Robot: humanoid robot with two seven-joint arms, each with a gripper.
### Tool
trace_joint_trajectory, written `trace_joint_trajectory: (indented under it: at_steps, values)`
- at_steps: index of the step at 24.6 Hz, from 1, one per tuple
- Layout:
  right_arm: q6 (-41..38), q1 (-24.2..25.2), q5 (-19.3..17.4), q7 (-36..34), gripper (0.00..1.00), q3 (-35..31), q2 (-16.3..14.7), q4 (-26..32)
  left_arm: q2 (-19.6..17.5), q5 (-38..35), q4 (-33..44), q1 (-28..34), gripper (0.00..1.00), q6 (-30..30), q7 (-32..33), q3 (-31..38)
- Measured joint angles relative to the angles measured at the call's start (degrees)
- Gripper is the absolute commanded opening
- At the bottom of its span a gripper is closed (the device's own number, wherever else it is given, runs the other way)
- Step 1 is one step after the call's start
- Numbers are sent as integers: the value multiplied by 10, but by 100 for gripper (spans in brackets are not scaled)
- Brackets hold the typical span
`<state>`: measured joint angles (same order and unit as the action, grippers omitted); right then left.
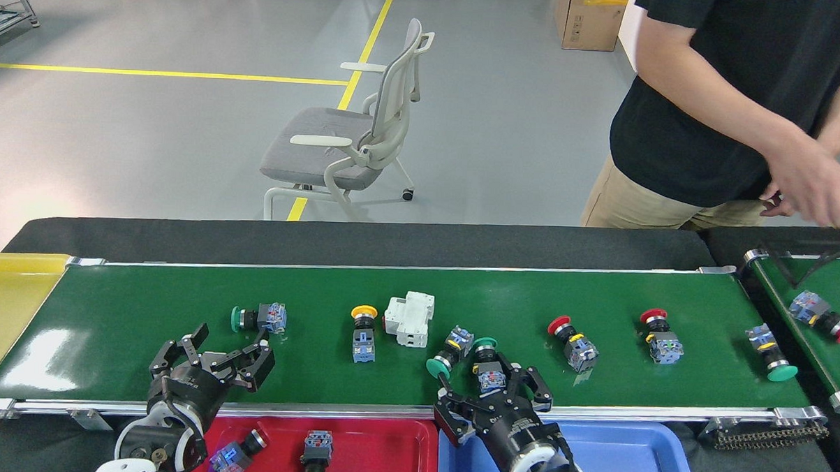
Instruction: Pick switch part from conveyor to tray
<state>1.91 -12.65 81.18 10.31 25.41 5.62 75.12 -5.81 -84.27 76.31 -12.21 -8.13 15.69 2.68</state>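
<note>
Right now –
L gripper (211, 354): fingers spread wide, nothing held, over conveyor (145, 289) near edge, just below green-cap switch (258, 318).
R gripper (493, 392): open, fingers either side of green-cap switch w/ blue-grey body (487, 364); contact unclear.
Red tray (378, 447): below belt's near rail, two switch parts in it.
Blue tray (629, 456): beside red one.
Person (739, 100): far side, hand (809, 187) by small belt.
</note>
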Motion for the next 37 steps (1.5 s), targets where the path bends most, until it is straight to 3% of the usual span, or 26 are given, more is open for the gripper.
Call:
trace_joint_trajectory:
  at_steps: [2, 4, 10, 16, 17, 18, 19, 20, 21, 24, 29, 32, 35, 36, 37]
  values:
    - [1, -7, 9, 0, 12, 12, 0, -8, 0, 0, -15, -7, 100, 0, 0, 0]
    - [3, -7, 13, 3, 3, 17, 0, -9, 0, 0, -31, -18, 100, 1, 0, 0]
    - [1, -6, 13, -8, 2, 21, -6, 4, -3, 0, -71, -50, 100, 22, 2, 0]
    - [-71, 46, 14, -17, 4, 75, -31, 99, -4, -1, -84, -50, 97, 38, -1, 0]
    - [-88, 58, 14, -17, 6, 86, -32, 115, -4, -1, -85, -50, 91, 38, -2, 0]
    - [-107, 69, 15, -18, 28, 101, -33, 129, -4, -2, -86, -50, 78, 39, -3, 0]
    - [-123, 75, 15, -20, 78, 118, -33, 136, -4, -2, -86, -50, 63, 39, -3, 0]
    - [-133, 77, 16, -25, 100, 135, -35, 140, -4, -2, -85, -50, 41, 40, -4, 0]
    - [-140, 78, 16, -30, 100, 147, -37, 141, -4, -2, -84, -49, 24, 42, -4, 0]
    - [-149, 79, 16, -40, 100, 160, -39, 142, -2, 0, -75, -42, 14, 38, -7, 0]
    - [-153, 83, 12, -46, 100, 146, -53, 175, 0, 0, 37, 39, 12, 8, -18, 7]
    - [-156, 111, 8, -48, 100, 80, -75, 216, 0, 1, 142, 123, 13, -61, -21, 39]
    - [-141, 166, 7, -64, 100, -51, -69, 235, 17, 1, 220, 220, 20, -184, -21, 77]
    - [-131, 185, 7, -69, 100, -97, -59, 236, 28, 0, 231, 242, 30, -230, -22, 81]
    - [-119, 199, 7, -75, 100, -140, -44, 236, 41, 0, 239, 257, 48, -265, -22, 84]
